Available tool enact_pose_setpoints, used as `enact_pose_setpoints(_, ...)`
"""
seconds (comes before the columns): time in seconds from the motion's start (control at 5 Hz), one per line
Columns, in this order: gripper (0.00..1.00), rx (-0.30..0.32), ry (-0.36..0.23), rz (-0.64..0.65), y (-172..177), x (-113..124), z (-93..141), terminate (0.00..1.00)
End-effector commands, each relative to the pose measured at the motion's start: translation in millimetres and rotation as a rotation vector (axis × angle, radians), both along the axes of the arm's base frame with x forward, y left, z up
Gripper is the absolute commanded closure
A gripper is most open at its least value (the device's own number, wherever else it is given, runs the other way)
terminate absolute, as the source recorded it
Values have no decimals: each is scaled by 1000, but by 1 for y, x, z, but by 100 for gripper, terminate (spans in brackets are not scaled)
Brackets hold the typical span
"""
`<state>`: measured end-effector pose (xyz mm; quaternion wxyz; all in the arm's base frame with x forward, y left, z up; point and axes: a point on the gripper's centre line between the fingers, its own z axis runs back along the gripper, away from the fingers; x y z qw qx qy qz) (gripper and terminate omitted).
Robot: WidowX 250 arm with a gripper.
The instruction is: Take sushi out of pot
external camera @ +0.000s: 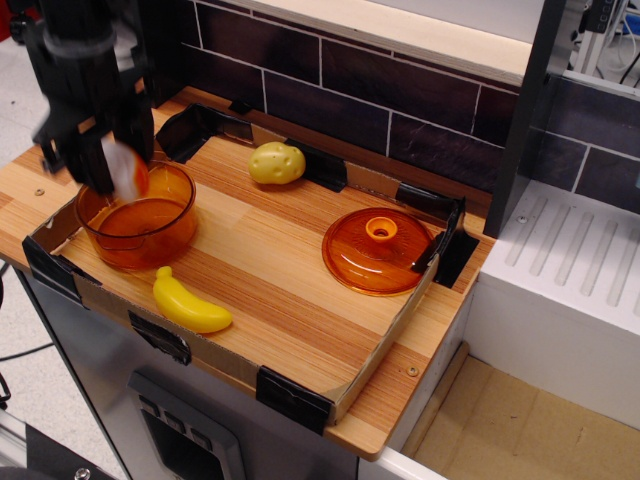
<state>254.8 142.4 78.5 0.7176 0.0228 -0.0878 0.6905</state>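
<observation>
1. The pincer (112, 168) hangs above the pot's (140, 218) rim at about ten o'clock, its fingers closed around the sushi (124, 170).
2. The sushi, white with an orange edge, sits clear of the pot, in the air between the fingers; the pot looks empty now.
3. By my judgement the lift is done; what remains is carrying the sushi aside and setting it on the table (290, 270).
4. Free wood lies at three o'clock of the pot, between the banana (190, 302), the potato (276, 162) and the lid (378, 250).
5. The grip looks shallow, so a slip is possible.
</observation>
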Motion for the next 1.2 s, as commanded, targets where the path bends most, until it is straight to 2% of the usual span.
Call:
enact_pose_setpoints(0.0, 100, -65, -89, -132, -58, -2, 52, 0)
enact_pose_setpoints(0.2, 100, -104, -57, -206, -88, 4, 48, 0)
enact_pose_setpoints(0.4, 100, -121, 11, -237, -102, 12, 26, 0)
enact_pose_setpoints(0.8, 100, -83, 78, -232, -91, 31, -21, 0)
enact_pose_setpoints(1.0, 100, -64, 95, -226, -85, 32, -33, 0)
